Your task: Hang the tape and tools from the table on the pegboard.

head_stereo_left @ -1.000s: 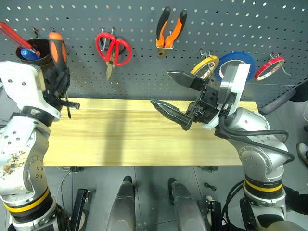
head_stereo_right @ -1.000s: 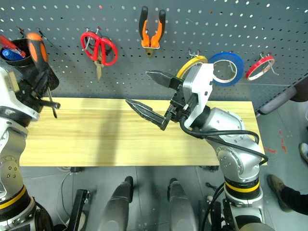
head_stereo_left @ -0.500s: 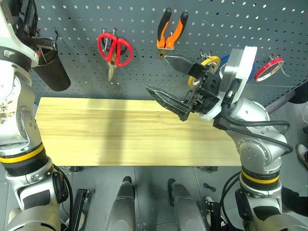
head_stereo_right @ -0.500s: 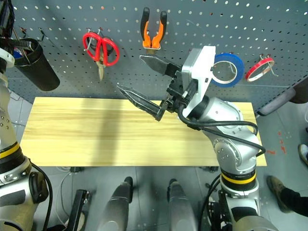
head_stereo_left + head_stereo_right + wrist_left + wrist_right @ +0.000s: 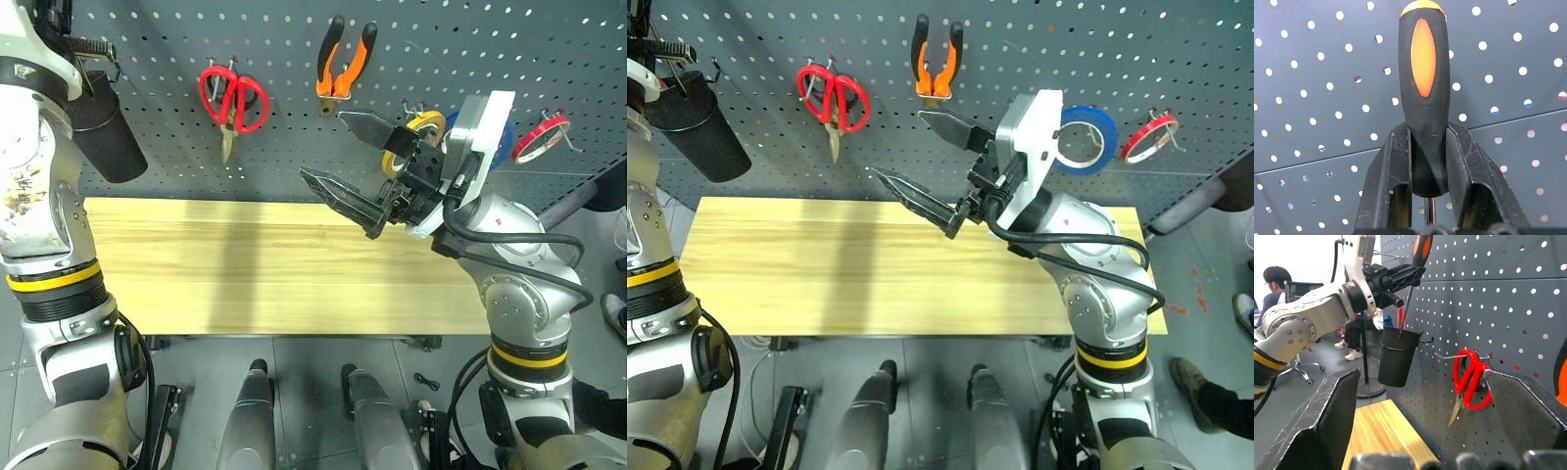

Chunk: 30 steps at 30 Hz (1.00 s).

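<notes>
Two spread right fingers (image 5: 345,192) over bare table (image 5: 216,264), in front of pegboard (image 5: 157,147).

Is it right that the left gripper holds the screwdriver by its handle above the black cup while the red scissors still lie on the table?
Not quite: the red scissors hang on the pegboard, as the left eye view shows. The left gripper does hold the screwdriver by its handle above the black cup.
</notes>
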Available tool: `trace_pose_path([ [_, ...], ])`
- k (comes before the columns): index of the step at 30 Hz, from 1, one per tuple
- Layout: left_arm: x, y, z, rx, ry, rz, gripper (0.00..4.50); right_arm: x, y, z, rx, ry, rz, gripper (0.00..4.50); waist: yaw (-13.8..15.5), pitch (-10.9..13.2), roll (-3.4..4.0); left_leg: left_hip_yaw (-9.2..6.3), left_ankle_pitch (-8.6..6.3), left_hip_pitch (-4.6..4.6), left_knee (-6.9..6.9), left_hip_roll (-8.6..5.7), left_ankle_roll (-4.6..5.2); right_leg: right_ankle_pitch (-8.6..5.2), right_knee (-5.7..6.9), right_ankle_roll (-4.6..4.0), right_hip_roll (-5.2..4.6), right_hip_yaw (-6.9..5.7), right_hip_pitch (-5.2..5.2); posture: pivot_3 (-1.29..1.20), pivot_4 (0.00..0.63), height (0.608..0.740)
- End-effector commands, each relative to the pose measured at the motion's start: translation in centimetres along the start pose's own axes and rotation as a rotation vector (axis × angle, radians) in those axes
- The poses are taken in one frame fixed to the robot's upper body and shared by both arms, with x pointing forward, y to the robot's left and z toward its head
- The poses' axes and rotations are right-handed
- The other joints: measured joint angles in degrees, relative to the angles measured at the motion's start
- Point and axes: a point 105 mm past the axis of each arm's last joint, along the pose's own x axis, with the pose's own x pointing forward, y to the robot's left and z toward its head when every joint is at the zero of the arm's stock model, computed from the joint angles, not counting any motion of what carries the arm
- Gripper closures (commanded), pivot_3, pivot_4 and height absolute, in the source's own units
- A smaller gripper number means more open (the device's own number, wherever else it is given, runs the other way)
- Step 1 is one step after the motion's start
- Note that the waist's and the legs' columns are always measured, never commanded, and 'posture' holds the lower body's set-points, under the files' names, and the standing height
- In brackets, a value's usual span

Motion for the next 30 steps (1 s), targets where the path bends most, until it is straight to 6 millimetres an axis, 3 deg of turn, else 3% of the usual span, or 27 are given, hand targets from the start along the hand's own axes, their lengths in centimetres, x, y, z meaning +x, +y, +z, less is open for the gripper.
trace_pose_path([
  [1,-0.5,0.8,0.5,0.035,-0.017,0.019,4.02,-0.1,0.2,1.3,-0.051,-0.042,0.006,0.0,-0.2,0.0,0.0,0.0,0.0,0.0,0.0,0.0,0.0,0.0,0.0,0.0,0.0,0.0,0.0,0.12,0.301,0.74],
  [9,-1.1,-0.7,0.2,-0.027,0.008,-0.004,4.02,0.1,0.0,1.2,-0.059,-0.04,0.004,0.0,-0.4,0.0,0.0,-0.01,0.01,-0.01,0.01,0.0,0.01,0.0,0.03,0.0,-0.01,-0.01,0.0,0.12,0.302,0.74],
  [15,0.6,0.6,2.8,-0.043,-0.071,0.063,4.02,0.2,0.0,1.1,-0.06,-0.037,0.01,0.0,-0.1,0.0,0.0,-0.01,0.01,-0.07,0.03,0.0,0.01,0.0,-0.01,0.0,-0.03,-0.06,-0.01,0.12,0.302,0.74],
  [24,0.6,2.1,3.6,0.039,-0.082,0.122,4.02,0.3,0.0,1.2,-0.065,-0.051,0.02,0.0,-0.1,0.0,-0.01,-0.01,0.02,-0.08,0.02,0.0,0.0,0.01,-0.02,0.01,-0.04,-0.06,-0.01,0.13,0.303,0.74],
  [30,-0.3,3.2,1.7,0.096,-0.027,0.129,4.02,0.7,0.3,1.7,-0.062,-0.079,0.032,0.0,-0.1,0.0,0.0,-0.01,0.02,-0.07,0.01,0.0,0.0,0.01,-0.01,0.01,-0.04,-0.06,-0.01,0.14,0.306,0.74],
])
